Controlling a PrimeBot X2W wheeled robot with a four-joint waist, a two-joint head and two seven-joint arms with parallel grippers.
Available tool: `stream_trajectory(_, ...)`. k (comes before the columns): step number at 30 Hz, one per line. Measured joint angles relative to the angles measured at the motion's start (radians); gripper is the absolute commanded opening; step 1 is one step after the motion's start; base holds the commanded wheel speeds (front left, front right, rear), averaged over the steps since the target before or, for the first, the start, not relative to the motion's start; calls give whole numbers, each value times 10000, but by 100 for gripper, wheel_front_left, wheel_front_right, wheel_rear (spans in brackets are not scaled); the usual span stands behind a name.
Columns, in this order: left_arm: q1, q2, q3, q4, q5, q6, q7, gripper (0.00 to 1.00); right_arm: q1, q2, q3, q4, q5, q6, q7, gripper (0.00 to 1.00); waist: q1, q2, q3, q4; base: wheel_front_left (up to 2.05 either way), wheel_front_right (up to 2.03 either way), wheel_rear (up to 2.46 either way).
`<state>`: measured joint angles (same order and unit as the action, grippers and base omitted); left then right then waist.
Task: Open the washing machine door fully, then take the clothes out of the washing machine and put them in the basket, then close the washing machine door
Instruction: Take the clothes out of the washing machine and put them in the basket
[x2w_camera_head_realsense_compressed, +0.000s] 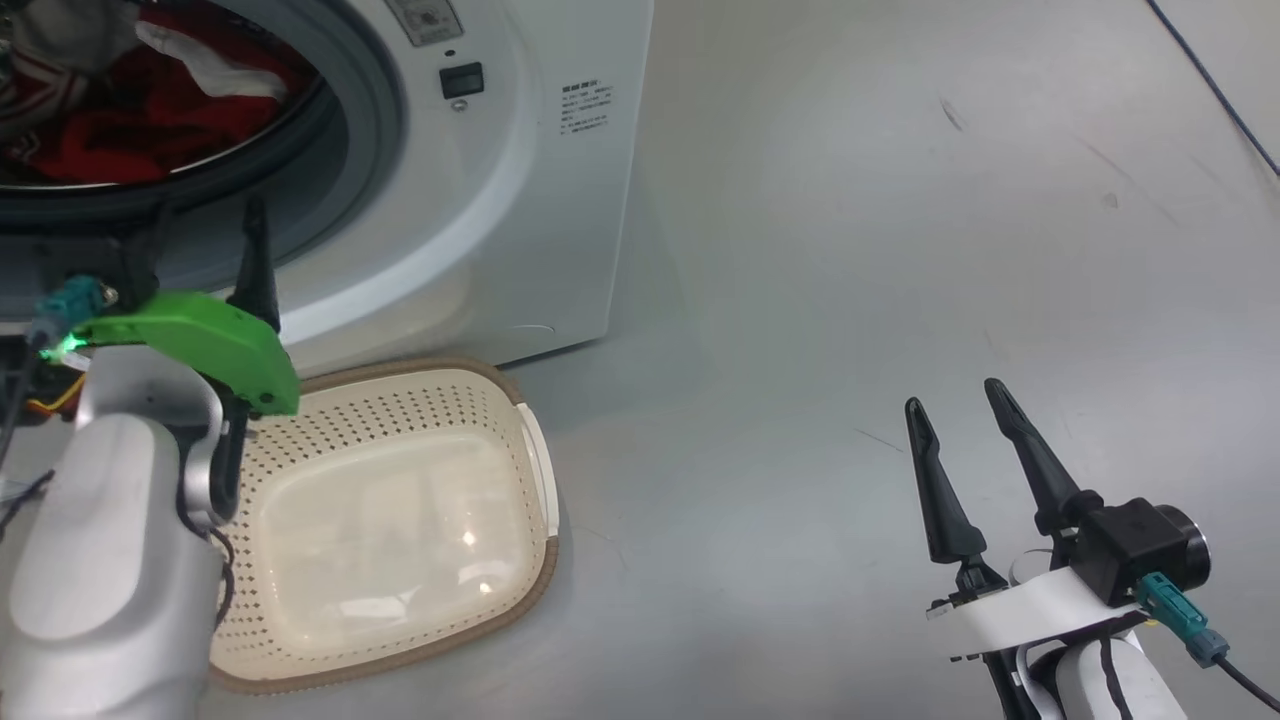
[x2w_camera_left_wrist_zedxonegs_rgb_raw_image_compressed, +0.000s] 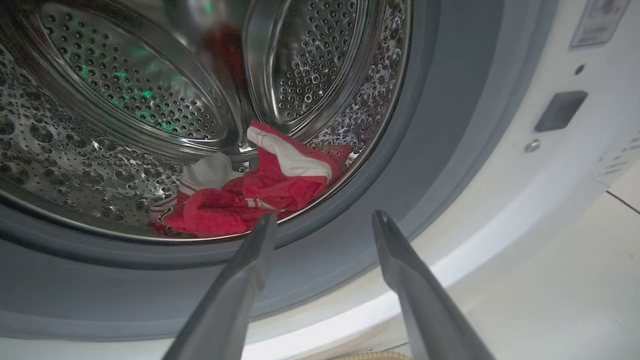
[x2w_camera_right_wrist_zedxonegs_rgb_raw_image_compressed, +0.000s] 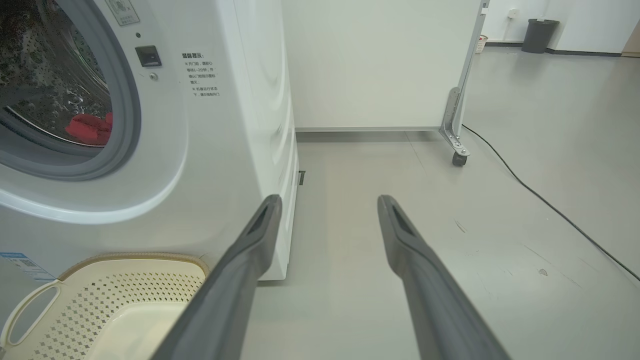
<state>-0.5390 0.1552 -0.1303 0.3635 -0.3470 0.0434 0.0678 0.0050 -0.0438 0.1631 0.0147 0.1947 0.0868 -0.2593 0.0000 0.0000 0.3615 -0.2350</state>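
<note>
Left hand (x2w_camera_left_wrist_zedxonegs_rgb_raw_image_compressed: 324, 216), fingers apart and empty, hovers at the washer (x2w_camera_left_wrist_zedxonegs_rgb_raw_image_compressed: 525, 200) mouth; unloading looks barely begun, so it must next reach in and grip the clothes (x2w_camera_left_wrist_zedxonegs_rgb_raw_image_compressed: 280, 190).

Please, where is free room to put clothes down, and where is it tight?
Free: the bottom of the empty basket, inside its brown rim, and the grey floor right of the basket and the washing machine. Tight: low in the drum, where the clothes lie, and the basket's left edge, under the left arm.
</note>
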Motion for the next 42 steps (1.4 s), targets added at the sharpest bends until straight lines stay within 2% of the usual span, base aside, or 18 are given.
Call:
stream_trajectory(7,-1442,529,330,533,-140,-219,863,100,-378,21,102,-67,180,6,0,100,0,0,805,-503,0,0,0)
stream_trajectory(18,-3336,1486,648,1141,-148,-326,1908,100,-852,38,426,-102,894,44,0,100,1,0,1897,-1191,0,0,0)
stream_trajectory(30,-4747,2038,884,1825,-150,-324,2909,100,-1281,46,598,-140,1308,-77,0,100,1,0,2815,-1665,0,0,0)
stream_trajectory(35,-4922,2105,882,2259,-150,-322,3244,100,-1499,50,679,-117,1390,-100,0,100,2,0,3064,-1768,0,0,0)
stream_trajectory(36,-4978,2130,878,2293,-150,-320,3338,87,-1523,50,688,-117,1406,-100,0,100,1,0,3090,-1783,0,0,0)
stream_trajectory(37,-5073,2163,878,2326,-150,-313,3428,47,-1554,50,700,-115,1411,-102,0,100,1,0,3120,-1794,0,0,0)
stream_trajectory(38,-5191,2196,869,2368,-148,-313,3513,39,-1593,50,708,-109,1413,-102,0,100,1,0,3151,-1803,0,0,0)
stream_trajectory(39,-5275,2230,859,2410,-146,-313,3522,16,-1633,52,711,-92,1415,-102,0,100,1,0,3177,-1813,0,0,0)
stream_trajectory(40,-5312,2268,851,2449,-134,-313,3532,0,-1660,52,717,-73,1442,-104,0,100,2,0,3191,-1824,0,0,0)
stream_trajectory(42,-5330,2326,805,2543,-128,-313,3628,0,-1670,50,742,-58,1538,-104,0,100,1,0,3210,-1843,0,0,0)
